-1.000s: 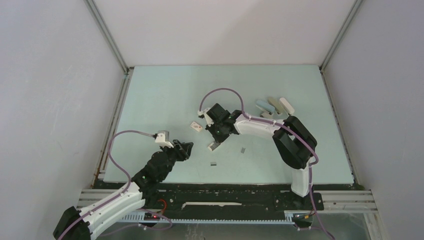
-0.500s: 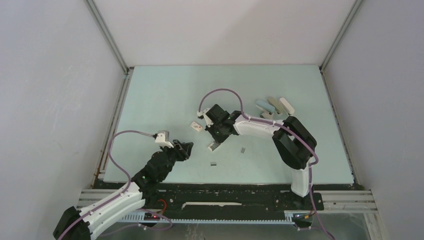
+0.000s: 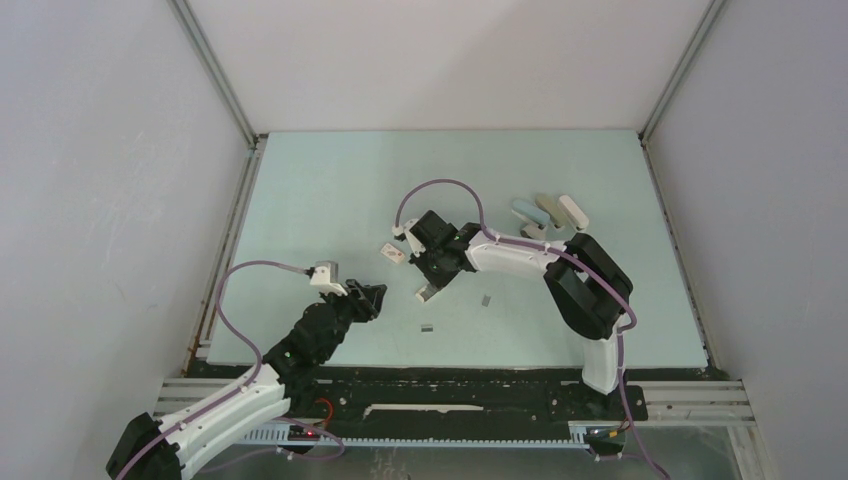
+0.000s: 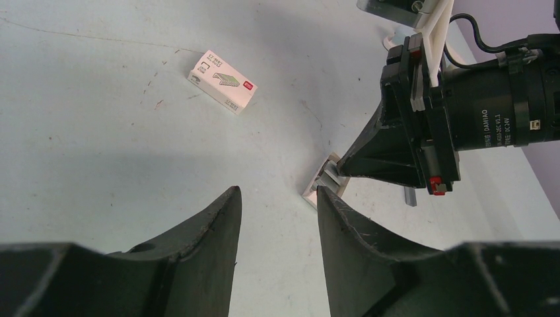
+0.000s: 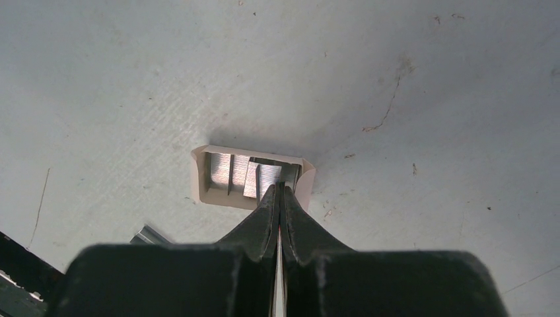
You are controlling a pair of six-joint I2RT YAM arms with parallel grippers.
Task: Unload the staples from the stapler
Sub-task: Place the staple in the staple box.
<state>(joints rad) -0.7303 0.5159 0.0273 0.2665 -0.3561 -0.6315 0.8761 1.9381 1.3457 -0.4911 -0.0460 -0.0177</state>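
Both wrist views show staples [image 5: 231,173] in a white tray [image 5: 198,178], with the right end effector [image 5: 280,189] pinched shut there. Overhead, the stapler [image 3: 545,212] lies toward the table's [image 3: 320,180] far right corner. The left end effector [image 4: 279,195] is partly open.

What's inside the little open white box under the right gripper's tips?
Grey strips of staples lie in the open white box, some tilted. The closed right gripper covers part of its near side, so whether the tips pinch a strip is hidden.
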